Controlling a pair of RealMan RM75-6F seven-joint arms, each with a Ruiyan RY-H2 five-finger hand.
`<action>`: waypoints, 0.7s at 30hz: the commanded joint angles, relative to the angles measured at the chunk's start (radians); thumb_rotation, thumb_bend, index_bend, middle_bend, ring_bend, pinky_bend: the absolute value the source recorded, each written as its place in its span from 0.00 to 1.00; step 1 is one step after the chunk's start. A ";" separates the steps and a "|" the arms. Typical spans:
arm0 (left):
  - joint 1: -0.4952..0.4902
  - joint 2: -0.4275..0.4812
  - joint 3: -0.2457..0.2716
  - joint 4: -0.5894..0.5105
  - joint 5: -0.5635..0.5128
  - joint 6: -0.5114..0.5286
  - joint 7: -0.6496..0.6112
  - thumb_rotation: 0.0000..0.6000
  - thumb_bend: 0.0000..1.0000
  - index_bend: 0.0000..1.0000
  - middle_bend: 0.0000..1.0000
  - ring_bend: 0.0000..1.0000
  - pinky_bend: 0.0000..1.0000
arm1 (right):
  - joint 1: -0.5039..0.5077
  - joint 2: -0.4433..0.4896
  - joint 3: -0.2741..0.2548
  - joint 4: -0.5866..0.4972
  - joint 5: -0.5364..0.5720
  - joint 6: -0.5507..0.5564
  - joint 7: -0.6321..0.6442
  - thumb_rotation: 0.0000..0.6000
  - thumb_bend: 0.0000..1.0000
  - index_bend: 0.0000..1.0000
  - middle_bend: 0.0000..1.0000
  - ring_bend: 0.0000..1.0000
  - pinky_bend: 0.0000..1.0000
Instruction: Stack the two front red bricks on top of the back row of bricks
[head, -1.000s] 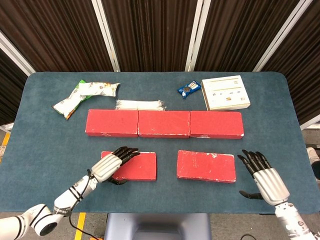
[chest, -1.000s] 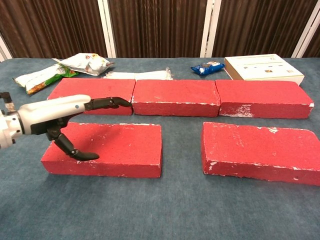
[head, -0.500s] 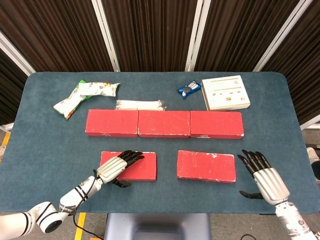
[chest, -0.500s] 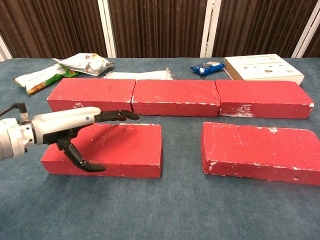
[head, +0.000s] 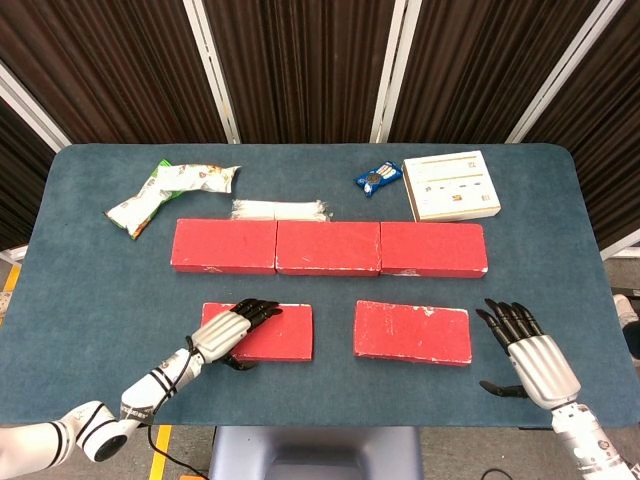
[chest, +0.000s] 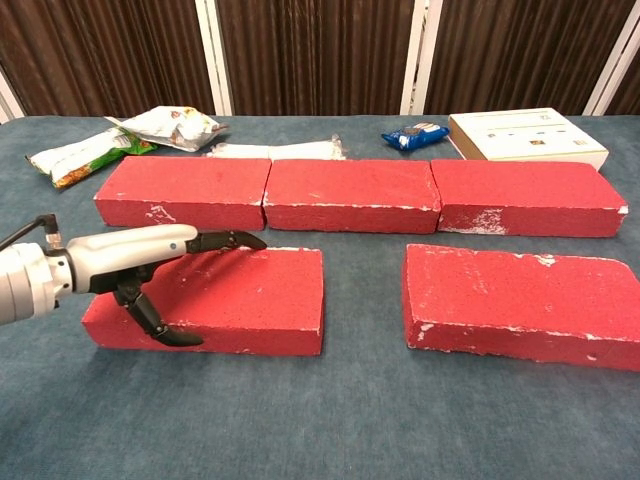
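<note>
1. The left hand (chest: 150, 262) spans the near-left brick (head: 270, 332): fingers over the top, thumb at the near face, seemingly not yet clamped.
2. That brick's long axis runs left-right, parallel to the far row (head: 328, 247).
3. The right hand (head: 530, 355) hovers open, right of the near-right brick (head: 412, 332).

1. A green-and-white snack bag (head: 170, 193) lies on the blue counter (head: 80, 270), far beyond the left hand.
2. A clear, whitish packet (head: 280, 209) lies further right, also beyond that hand.
3. A small blue packet (head: 378, 178) lies far beyond the right hand.
4. A white box (head: 451, 185) sits just beside it.
</note>
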 joint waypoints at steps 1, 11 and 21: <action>-0.005 0.005 0.002 0.000 -0.016 -0.018 0.010 1.00 0.24 0.00 0.00 0.00 0.00 | 0.001 -0.001 0.001 0.000 0.003 -0.003 -0.003 1.00 0.10 0.00 0.00 0.00 0.00; 0.002 -0.002 -0.004 0.014 -0.059 -0.016 0.090 1.00 0.23 0.00 0.00 0.10 0.30 | 0.004 -0.005 0.002 -0.005 0.011 -0.014 -0.017 1.00 0.10 0.00 0.00 0.00 0.00; 0.013 -0.008 -0.012 0.042 -0.037 0.043 0.060 1.00 0.24 0.00 0.30 0.60 0.80 | 0.005 -0.006 0.001 -0.007 0.016 -0.020 -0.023 1.00 0.10 0.00 0.00 0.00 0.00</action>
